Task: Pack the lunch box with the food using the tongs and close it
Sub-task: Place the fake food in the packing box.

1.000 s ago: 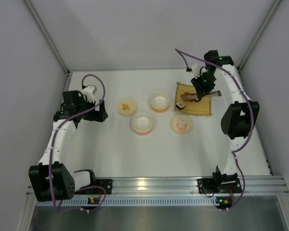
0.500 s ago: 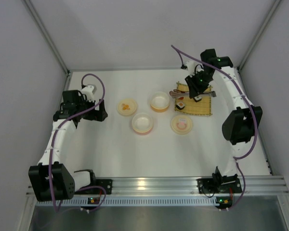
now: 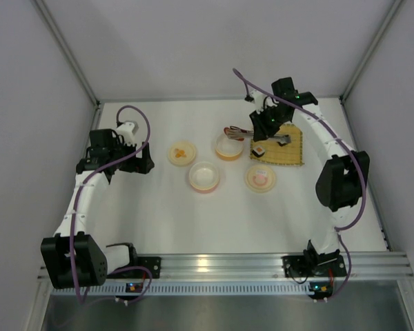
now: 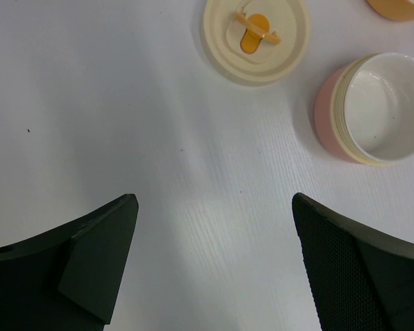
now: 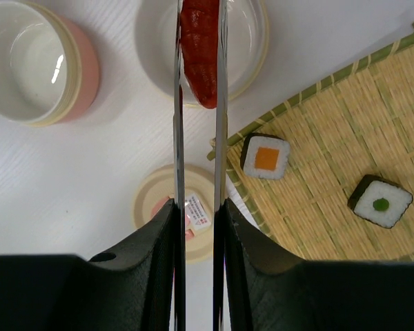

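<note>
Our right fingers (image 5: 152,248) clamp tongs (image 5: 177,138), sausage (image 5: 200,55) over the bowl (image 3: 229,156) at the mat's (image 3: 293,155) nine o'clock. Next we loosen; left fingers (image 4: 96,248) gape empty.

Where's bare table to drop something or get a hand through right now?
Bare: the wide strip of table between its near edge and the pink bowl; also the far strip behind the orange-print lid. Crowded: orange bowl, pink-print lid and mat, with the right gripper holding tongs over them.
</note>
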Tool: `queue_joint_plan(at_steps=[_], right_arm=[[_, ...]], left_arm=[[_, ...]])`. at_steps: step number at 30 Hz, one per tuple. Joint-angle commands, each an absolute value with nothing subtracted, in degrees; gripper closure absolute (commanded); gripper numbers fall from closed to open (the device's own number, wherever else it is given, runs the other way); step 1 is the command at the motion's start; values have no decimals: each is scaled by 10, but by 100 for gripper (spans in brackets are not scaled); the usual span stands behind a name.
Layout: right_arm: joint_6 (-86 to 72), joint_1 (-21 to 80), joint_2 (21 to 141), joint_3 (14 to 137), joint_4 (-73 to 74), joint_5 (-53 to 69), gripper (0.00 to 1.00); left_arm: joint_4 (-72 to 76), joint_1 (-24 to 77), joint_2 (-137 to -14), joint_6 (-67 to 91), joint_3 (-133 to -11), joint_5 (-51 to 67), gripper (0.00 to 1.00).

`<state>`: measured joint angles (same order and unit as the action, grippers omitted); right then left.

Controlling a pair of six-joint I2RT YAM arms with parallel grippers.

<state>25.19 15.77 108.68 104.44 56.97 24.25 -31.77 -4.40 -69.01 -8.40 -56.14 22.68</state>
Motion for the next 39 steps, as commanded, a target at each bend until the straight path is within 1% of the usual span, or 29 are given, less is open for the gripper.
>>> queue_joint_plan(at_steps=[1,4,11,22,32,36,37,39], right_arm=[[228,172,1068,1034,456,271,100],[221,176,1067,1012,424,272,100],[230,178,1077,972,397,275,100],[246,180,1074,929,393,272,100],[260,184,1090,929,415,250,100],[263,185,1089,927,417,247,91],[263,184,1089,926,419,247,86],[262,185,1092,928,422,246,82]], left_arm=[[-317,-44,-691,-79,-586,229,1],[-318,-44,-693,-82,-589,227,2],[-319,-44,-700,-81,-591,226,2],[-322,-43,-708,-82,-600,225,2],[-329,-45,-704,-83,-605,221,2],[-330,-44,-703,-84,-604,221,2],[-329,-44,-704,-83,-604,222,2],[-328,-44,-704,-82,-605,223,2]])
